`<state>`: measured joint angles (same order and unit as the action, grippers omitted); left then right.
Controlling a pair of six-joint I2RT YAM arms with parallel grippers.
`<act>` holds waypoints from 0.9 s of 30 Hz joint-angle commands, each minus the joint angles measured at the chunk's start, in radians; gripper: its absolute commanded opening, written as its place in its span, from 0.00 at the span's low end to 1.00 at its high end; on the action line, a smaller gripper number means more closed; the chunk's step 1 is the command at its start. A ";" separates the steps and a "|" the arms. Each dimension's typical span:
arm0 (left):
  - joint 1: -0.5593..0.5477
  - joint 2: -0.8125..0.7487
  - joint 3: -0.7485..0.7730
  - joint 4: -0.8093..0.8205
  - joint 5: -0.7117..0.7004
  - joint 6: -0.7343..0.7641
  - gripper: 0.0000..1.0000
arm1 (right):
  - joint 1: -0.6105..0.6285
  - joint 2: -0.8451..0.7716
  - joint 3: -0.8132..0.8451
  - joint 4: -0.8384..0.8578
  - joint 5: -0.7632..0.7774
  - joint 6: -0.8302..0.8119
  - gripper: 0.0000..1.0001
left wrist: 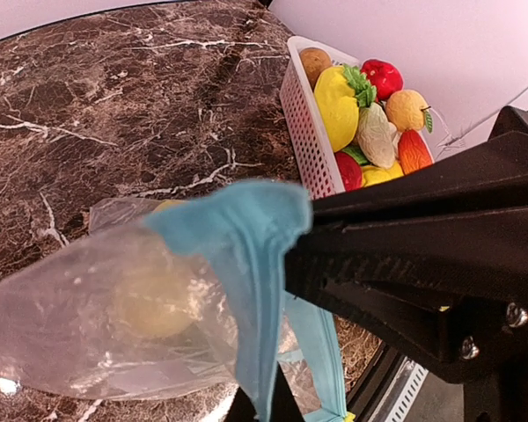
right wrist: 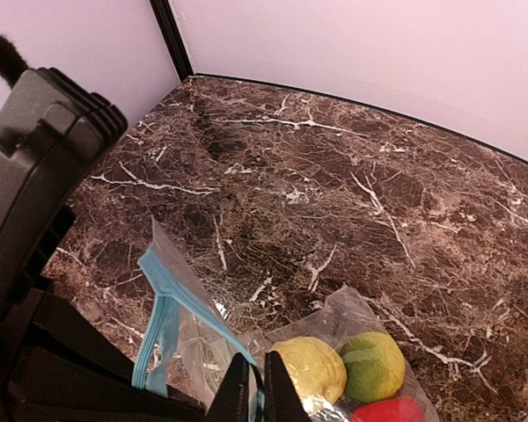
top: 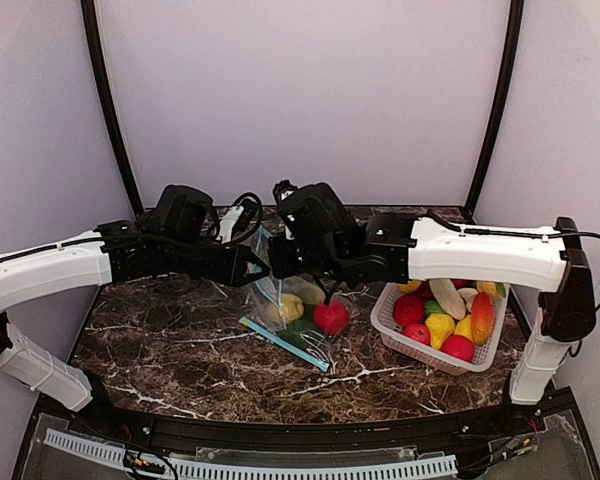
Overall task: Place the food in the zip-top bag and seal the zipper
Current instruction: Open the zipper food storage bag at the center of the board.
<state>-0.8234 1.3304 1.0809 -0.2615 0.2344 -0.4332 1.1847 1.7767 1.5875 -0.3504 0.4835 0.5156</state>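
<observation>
While the left tool (top: 259,268) and right tool (right wrist: 257,389) are each clenched on the blue zipper rim of the one zip-top bag (top: 278,300) mid-counter (top: 160,340), four food pieces (top: 330,317) (one yellow, one yellow-green, one dark green, one red) sit inside it, and roughly nine more are crammed in the one white basket (top: 384,318) at right.

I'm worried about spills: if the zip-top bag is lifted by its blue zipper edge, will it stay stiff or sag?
Probably sags: the zip-top bag looks thin and crinkled, and its blue zipper strip folds over. Likely bottom-heavy, with the toy fruits bunched at its bottom.
</observation>
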 commanded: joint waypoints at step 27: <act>-0.006 -0.055 -0.106 0.004 -0.154 -0.013 0.38 | 0.005 0.016 0.075 -0.130 0.118 0.043 0.00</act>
<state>-0.8333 1.2697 1.0119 -0.3027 0.0204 -0.4194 1.1957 1.7893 1.6379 -0.4957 0.6144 0.5449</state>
